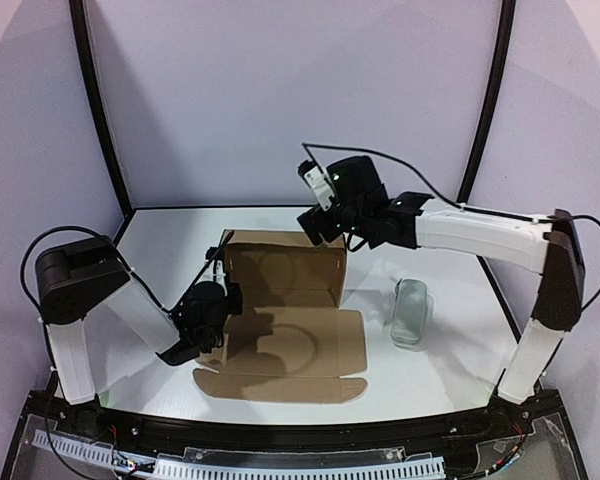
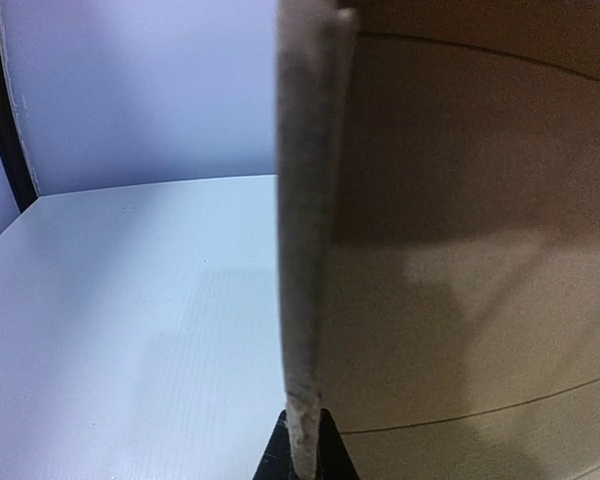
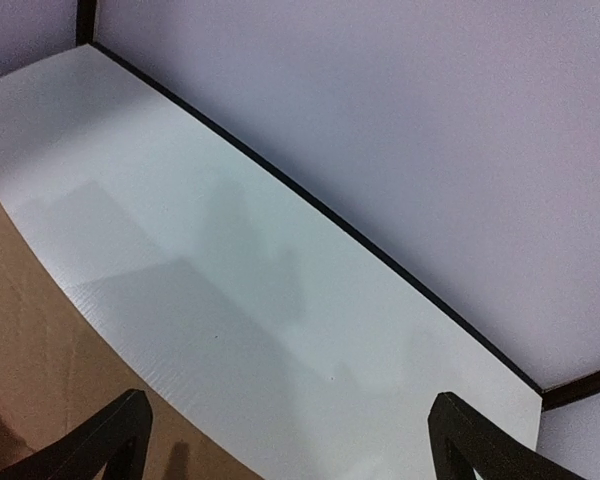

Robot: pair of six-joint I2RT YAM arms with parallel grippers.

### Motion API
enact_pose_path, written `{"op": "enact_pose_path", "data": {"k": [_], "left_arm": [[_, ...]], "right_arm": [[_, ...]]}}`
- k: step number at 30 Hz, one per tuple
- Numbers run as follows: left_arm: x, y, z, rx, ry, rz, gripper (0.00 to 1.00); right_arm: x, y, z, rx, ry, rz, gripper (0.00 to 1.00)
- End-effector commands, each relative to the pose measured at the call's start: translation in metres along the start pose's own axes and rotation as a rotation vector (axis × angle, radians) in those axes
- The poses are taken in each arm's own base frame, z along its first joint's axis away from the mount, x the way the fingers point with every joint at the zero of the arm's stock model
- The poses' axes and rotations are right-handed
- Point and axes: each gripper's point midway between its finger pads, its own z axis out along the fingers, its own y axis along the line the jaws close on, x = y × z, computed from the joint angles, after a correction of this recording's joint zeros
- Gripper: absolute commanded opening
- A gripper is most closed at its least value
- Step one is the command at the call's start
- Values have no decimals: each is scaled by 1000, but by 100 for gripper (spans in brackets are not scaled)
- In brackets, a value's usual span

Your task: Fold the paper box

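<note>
Fingers of the left gripper (image 2: 302,455) are shown clamped on the fluted edge at the left side of the paper box (image 1: 300,345), while the right gripper (image 3: 285,450) is spread wide and empty above the upright back panel's right end. Brown corrugated card is laid flat toward the near edge. A pale translucent oblong object (image 1: 410,312) is stood near the right edge of the matte white table (image 1: 160,250), enclosed by lilac walls (image 1: 280,100) and black posts (image 1: 95,100).
</note>
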Motion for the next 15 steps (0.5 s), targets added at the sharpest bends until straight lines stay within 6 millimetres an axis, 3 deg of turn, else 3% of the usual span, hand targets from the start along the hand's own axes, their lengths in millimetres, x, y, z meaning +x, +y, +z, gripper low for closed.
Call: {"op": "enact_pose_path", "data": {"k": [1, 4, 9, 15], "left_arm": [[-13, -2, 2, -18, 34, 31, 1], [-22, -6, 3, -19, 76, 51, 1], [-46, -17, 3, -1, 202, 123, 1], [-71, -21, -6, 28, 382, 285, 1]], "right_arm": [[-50, -27, -51, -43, -122, 141, 98], [-59, -29, -80, -120, -174, 217, 98], [-47, -43, -117, -147, -208, 326, 98], [-23, -51, -140, -206, -157, 448, 98]]}}
